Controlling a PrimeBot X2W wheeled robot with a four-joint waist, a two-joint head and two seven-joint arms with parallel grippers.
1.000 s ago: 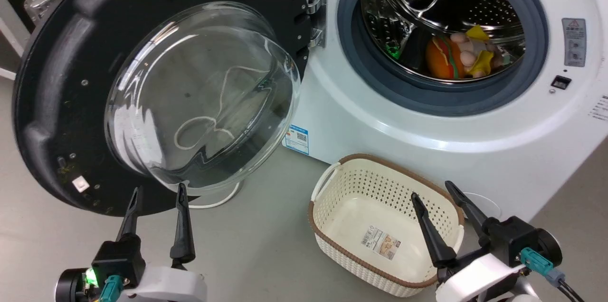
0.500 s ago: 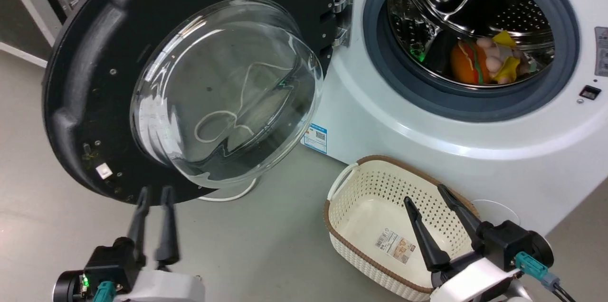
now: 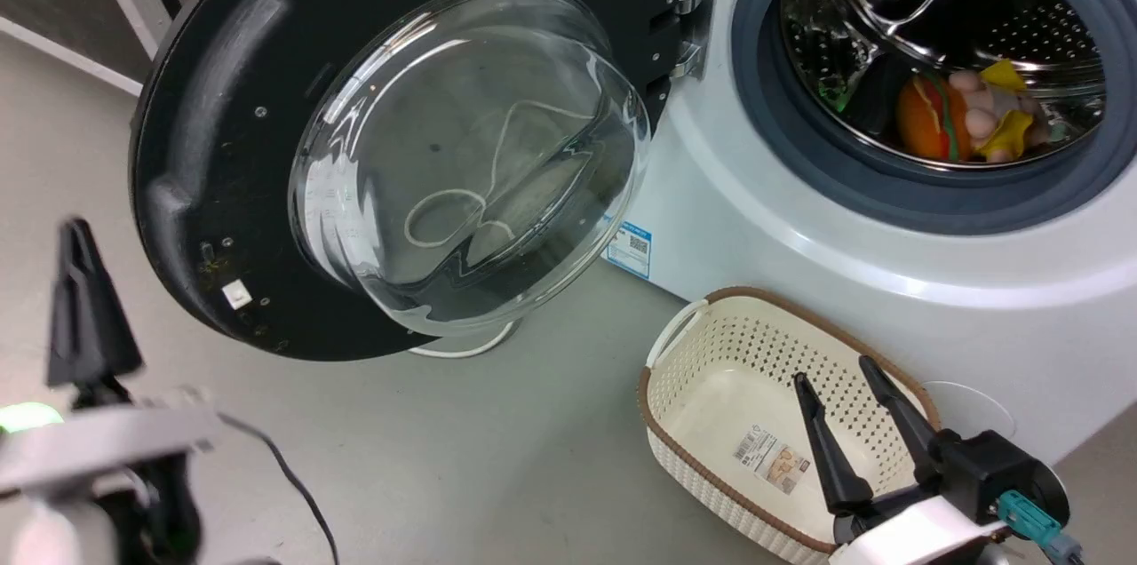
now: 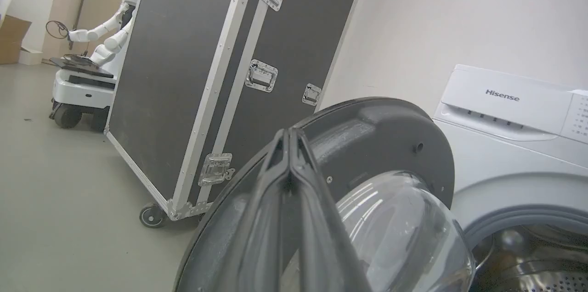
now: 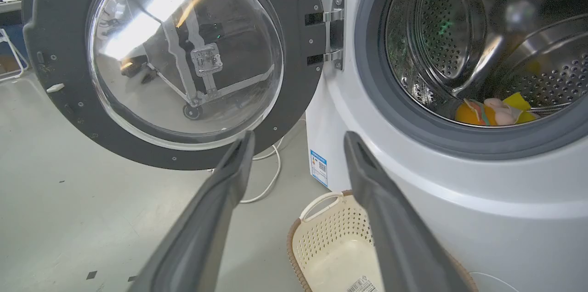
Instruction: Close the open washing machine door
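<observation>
Glossy black door [image 3: 222, 130], bulging glass bowl [image 3: 471, 156], perforated steel drum [image 3: 1053, 23]

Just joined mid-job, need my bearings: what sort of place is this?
Likely a robotics lab or test room, not a home laundry: a wheeled flight case stands by the washing machine, another white robot beyond it.

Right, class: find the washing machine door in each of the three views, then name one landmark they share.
Head view: the washing machine door, upper left, swung open.
Left wrist view: lower centre, behind the shut left hand.
Right wrist view: upper left, above the open right hand.
Shared landmark: the grey gasket, right of the door in every view.
</observation>
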